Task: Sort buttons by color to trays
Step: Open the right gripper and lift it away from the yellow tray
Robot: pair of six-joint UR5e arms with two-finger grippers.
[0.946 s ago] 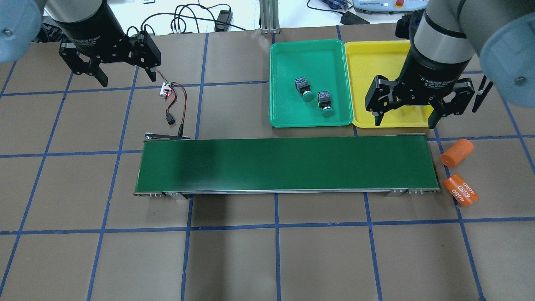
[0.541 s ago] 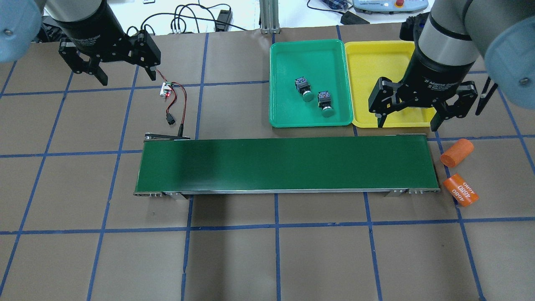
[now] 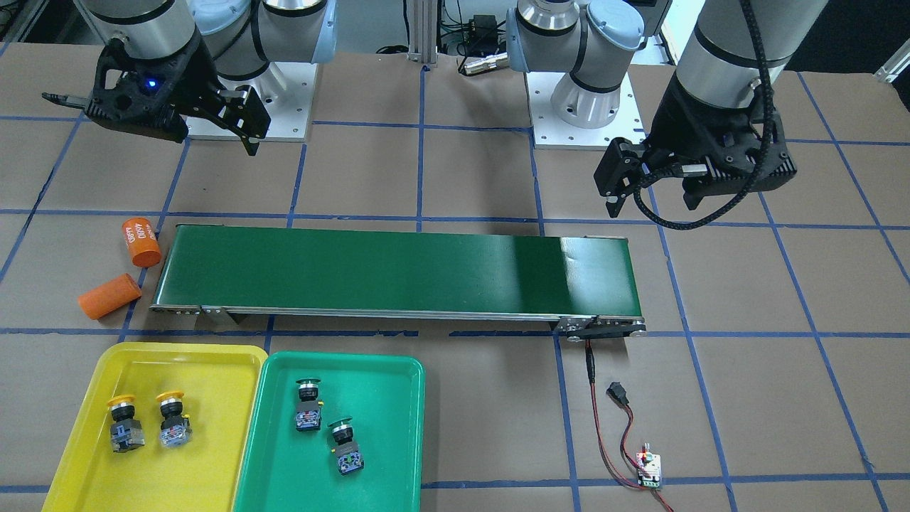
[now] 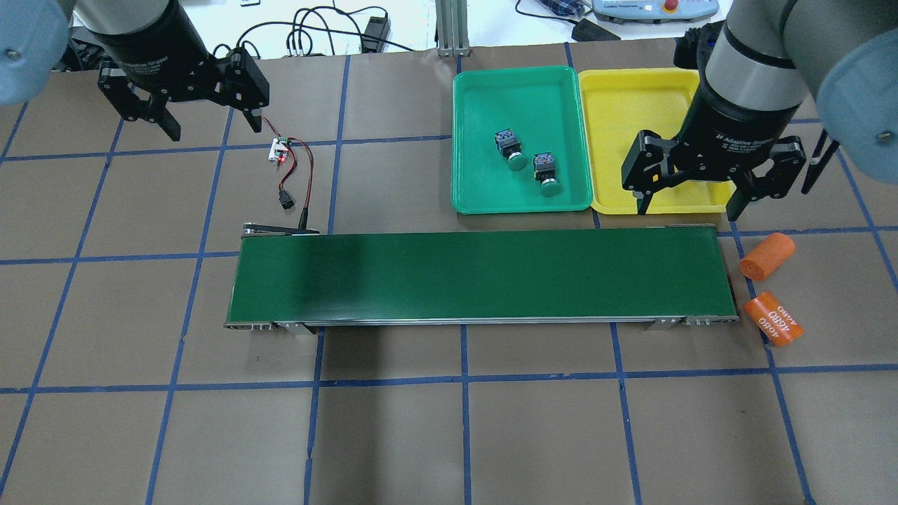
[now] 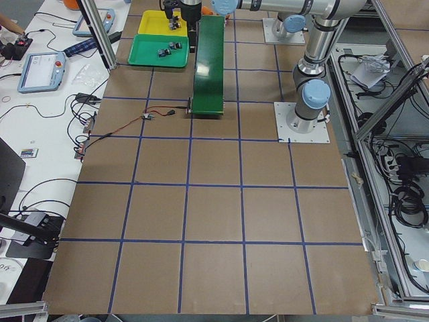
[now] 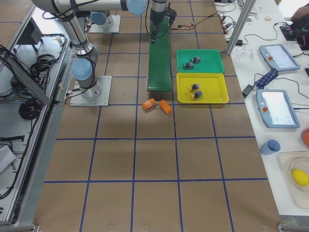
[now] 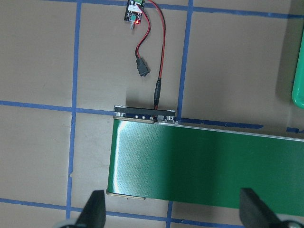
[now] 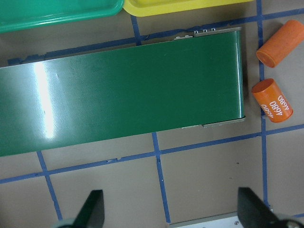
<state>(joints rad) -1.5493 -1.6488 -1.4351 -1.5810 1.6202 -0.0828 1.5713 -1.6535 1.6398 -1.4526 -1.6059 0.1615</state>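
Two green-capped buttons [image 4: 511, 149] [image 4: 546, 173] lie on their sides in the green tray [image 4: 491, 91]. In the front-facing view two yellow-capped buttons [image 3: 124, 423] [image 3: 173, 419] lie in the yellow tray [image 3: 206, 363]. In the overhead view my right arm hides them. My right gripper [image 4: 687, 210] hangs open and empty high above the right part of the belt. My left gripper [image 4: 214, 130] is open and empty, high over the table's far left. Both wrist views show spread fingers with nothing between them.
A long dark-green conveyor belt [image 4: 477, 277] runs across the middle, in front of the trays. Two orange cylinders [image 4: 767, 256] [image 4: 773, 319] lie off its right end. A small circuit board [image 4: 280, 149] with red and black wires sits near its left end.
My right gripper has drifted slightly to the right, still open and empty. The left arm has barely moved.
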